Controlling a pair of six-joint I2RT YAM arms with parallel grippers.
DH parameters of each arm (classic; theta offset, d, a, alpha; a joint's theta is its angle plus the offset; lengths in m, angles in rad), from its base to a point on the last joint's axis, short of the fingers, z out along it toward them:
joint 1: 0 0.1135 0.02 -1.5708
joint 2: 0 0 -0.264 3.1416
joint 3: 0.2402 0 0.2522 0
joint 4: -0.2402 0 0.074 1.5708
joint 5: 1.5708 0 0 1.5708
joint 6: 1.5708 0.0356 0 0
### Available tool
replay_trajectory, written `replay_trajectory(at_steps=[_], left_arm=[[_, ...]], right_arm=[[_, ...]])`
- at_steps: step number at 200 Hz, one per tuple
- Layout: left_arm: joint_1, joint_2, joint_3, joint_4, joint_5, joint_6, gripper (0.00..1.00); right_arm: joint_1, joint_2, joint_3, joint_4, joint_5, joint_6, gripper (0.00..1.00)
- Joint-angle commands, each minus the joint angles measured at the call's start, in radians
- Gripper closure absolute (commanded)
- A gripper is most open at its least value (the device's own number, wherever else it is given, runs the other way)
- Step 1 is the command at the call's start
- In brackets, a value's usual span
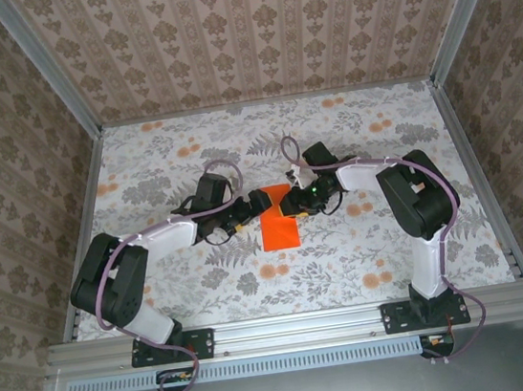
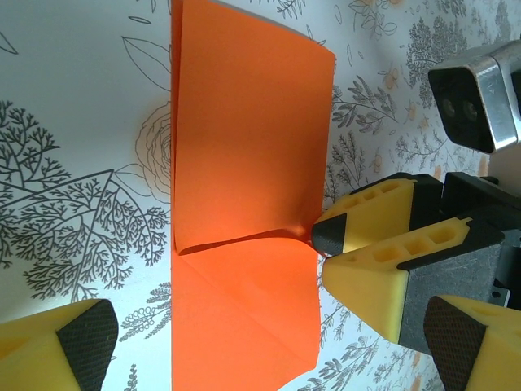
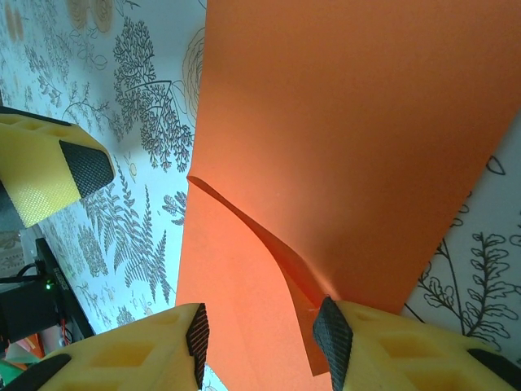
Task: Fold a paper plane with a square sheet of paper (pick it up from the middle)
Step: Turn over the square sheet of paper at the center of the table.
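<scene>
Sheet: the square sheet of paper [image 1: 279, 222] lies near the middle of the flowered table [image 1: 170, 159], between the two grippers. It is already doubled into a narrow rectangle, with no dart shape yet.
Flap: in the left wrist view one layer is lifted in a shallow curl at the side nearest the right arm. The rest lies flat, and a faint diagonal crease is seen in the flat part.
Right gripper: the right gripper [image 2: 324, 243] is set astride that lifted edge, jaws about half closed. The curl touches one pad [image 3: 332, 346] while the other pad stands apart, so no pinch is judged to be made yet.
Reason for the hold: the edge is met low and from the side, probably so that the top layer alone can be caught and turned over.
Left gripper: the left gripper [image 1: 264, 198] is spread wide and empty, just beside the sheet's opposite long side. It is likely placed there so the paper can be pinned while the flap is worked.
Edges: both long sides run straight, and the only raised part is the curl.
Room: the table is open on every side of the sheet, but across the paper itself the two grippers are close, so little room is left between them.
Stage: early folding is judged to be in hand.
</scene>
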Motion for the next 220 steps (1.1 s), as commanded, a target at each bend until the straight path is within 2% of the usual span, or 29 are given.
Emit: replay_trajectory(at_steps=[1,40,72,108,143,173,199,220], left_arm=[[-0.006,-0.017,-0.012,0.020,0.007,-0.015,0.00],[-0.012,-0.015,-0.012,0.022,0.008,-0.013,0.00],[-0.016,-0.001,-0.004,0.027,0.018,-0.013,0.00],[-0.023,0.006,-0.003,0.029,0.024,-0.016,0.00],[-0.029,0.021,-0.005,0.039,0.037,-0.042,0.02],[-0.037,0.037,-0.019,0.075,0.051,-0.074,0.08],[-0.045,0.060,-0.018,0.077,0.057,-0.079,0.17],[-0.052,0.078,-0.008,0.078,0.063,-0.076,0.29]], right_arm=[[-0.005,-0.036,-0.010,-0.009,0.017,-0.028,0.56],[-0.004,-0.053,-0.006,-0.042,0.087,-0.090,0.55],[-0.003,-0.046,0.000,-0.047,0.073,-0.115,0.56],[-0.002,-0.031,0.004,-0.076,0.024,-0.151,0.65],[-0.003,-0.033,0.003,-0.071,0.022,-0.146,0.80],[-0.010,-0.066,-0.008,-0.057,0.052,-0.115,0.93],[-0.013,-0.097,-0.031,-0.031,0.064,-0.104,0.95],[-0.025,-0.108,-0.044,-0.016,0.069,-0.089,0.96]])
